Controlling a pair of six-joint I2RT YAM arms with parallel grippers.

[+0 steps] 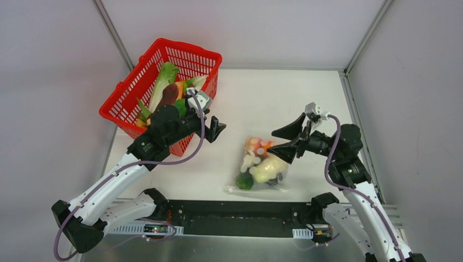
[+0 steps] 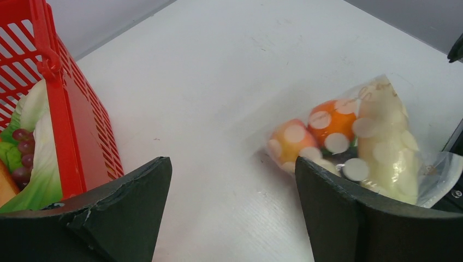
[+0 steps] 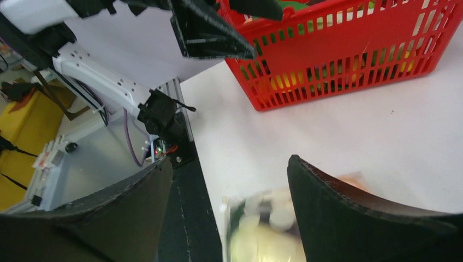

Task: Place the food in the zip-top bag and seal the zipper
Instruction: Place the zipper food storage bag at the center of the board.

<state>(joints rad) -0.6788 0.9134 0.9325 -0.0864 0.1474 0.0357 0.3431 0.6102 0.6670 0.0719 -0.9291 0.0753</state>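
Zip-top bag point(image 1: 261, 166) lies flat on the surface point(image 1: 273, 93), right of centre, near the front edge. Inside it: a pale radish point(image 1: 268, 168), spotted orange pieces, something green. Zipper not distinguishable in any view; the bag does not look sealed.

Right hand point(image 1: 271, 141) hangs released, jaws spread, over the bag's far end, gripping nothing. Left hand point(image 1: 214, 130) is also spread and empty, just beside the red basket point(image 1: 188, 50), where leafy greens and a dark eggplant remain.

Handling, judged: bag film thin, slick and floppy, the load light but free to roll. A pinch at one flat edge should hold better than any grab over the bulge. Toy produce looks firm and light.

Room: bare surface between basket and bag; side walls well clear of the bag, front edge close to it.
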